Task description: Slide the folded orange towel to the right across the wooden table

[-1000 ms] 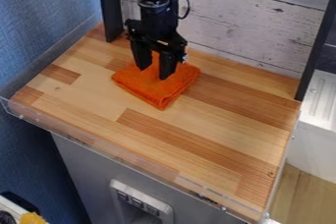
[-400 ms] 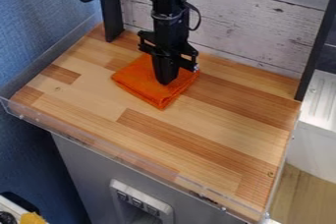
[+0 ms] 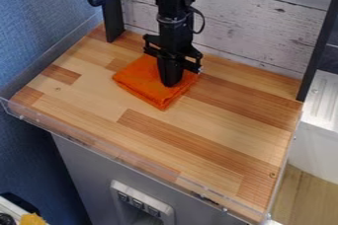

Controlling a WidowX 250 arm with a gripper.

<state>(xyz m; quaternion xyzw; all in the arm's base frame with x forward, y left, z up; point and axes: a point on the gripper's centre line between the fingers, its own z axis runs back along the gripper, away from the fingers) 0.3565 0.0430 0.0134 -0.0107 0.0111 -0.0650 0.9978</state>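
The black gripper (image 3: 171, 83) hangs upright from the arm in the upper middle of the camera view. Its two fingers are together, and their tips are over the right half of an orange cloth (image 3: 141, 77). The cloth lies flat and folded into a rough square, one corner toward the front. Whether the tips touch the cloth's top or sit just above it, I cannot tell. The fingers hide a patch of the cloth near its right corner.
The wooden tabletop (image 3: 134, 131) has a low clear rim (image 3: 115, 157) along its front. A whitewashed plank wall (image 3: 257, 26) stands behind, between a black post (image 3: 111, 7) at the left and another black post (image 3: 318, 51) at the right.
The gripper's fingers, apart over the cloth a second ago, have come together. The gripper has shifted a little right and toward the front, while the cloth has stayed in about the same place.
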